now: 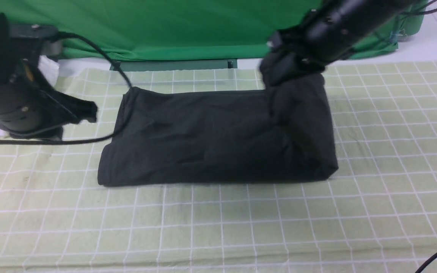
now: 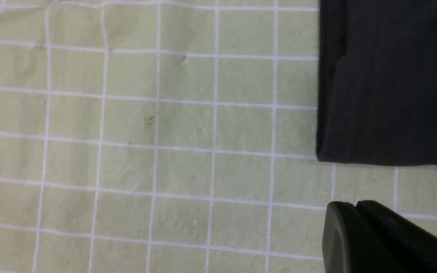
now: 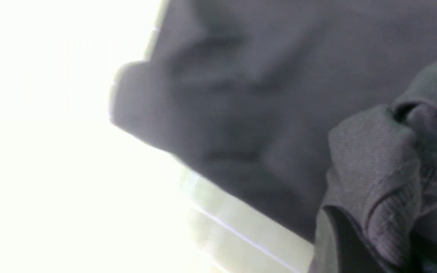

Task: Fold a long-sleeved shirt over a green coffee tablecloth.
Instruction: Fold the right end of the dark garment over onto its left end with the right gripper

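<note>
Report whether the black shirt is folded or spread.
Partly folded: the shirt lies as a doubled strip, its right end lifted in the right gripper.

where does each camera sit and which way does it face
front view: on the robot's side between its arms, looking forward over the black shirt and checked tablecloth; parts of both arms show
left wrist view: on the left wrist, looking at tablecloth and a shirt edge; left gripper fingertips show
right wrist view: on the right wrist, looking at the shirt, bunched in the right gripper
shared: front and left wrist views both show the shirt's left end
</note>
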Robot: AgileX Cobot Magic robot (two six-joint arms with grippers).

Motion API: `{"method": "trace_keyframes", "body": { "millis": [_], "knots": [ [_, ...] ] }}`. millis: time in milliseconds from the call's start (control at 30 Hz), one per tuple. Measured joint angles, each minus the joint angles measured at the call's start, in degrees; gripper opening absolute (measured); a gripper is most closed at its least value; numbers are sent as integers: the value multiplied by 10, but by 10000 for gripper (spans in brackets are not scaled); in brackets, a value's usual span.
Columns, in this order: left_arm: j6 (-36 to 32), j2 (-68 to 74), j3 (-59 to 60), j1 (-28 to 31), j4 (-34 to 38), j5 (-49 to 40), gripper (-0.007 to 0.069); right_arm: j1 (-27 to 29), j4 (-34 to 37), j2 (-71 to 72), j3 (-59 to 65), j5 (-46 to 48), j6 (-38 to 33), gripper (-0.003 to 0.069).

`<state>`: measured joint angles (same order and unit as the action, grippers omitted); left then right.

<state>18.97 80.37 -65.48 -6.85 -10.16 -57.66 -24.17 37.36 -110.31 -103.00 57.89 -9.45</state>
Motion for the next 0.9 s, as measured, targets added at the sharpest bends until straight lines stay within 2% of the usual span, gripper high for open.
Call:
{"method": "trace_keyframes", "body": {
  "millis": [100, 233, 700, 833, 900],
  "knots": [
    [-30, 0, 0, 42, 39, -2, 11, -28, 31, -25, -20, -22, 0, 32],
    [-58, 0, 0, 69, 79, -3, 11, -67, 54, -71, -67, -41, 1, 32],
    [-82, 0, 0, 73, 102, 3, 11, -136, 70, -266, -233, -93, 49, 53],
    [-85, 0, 0, 73, 102, 9, 11, -151, 81, -294, -255, -124, 50, 85],
    [-86, 0, 0, 73, 102, 12, 11, -163, 85, -304, -257, -152, 51, 155]
  ]
}}
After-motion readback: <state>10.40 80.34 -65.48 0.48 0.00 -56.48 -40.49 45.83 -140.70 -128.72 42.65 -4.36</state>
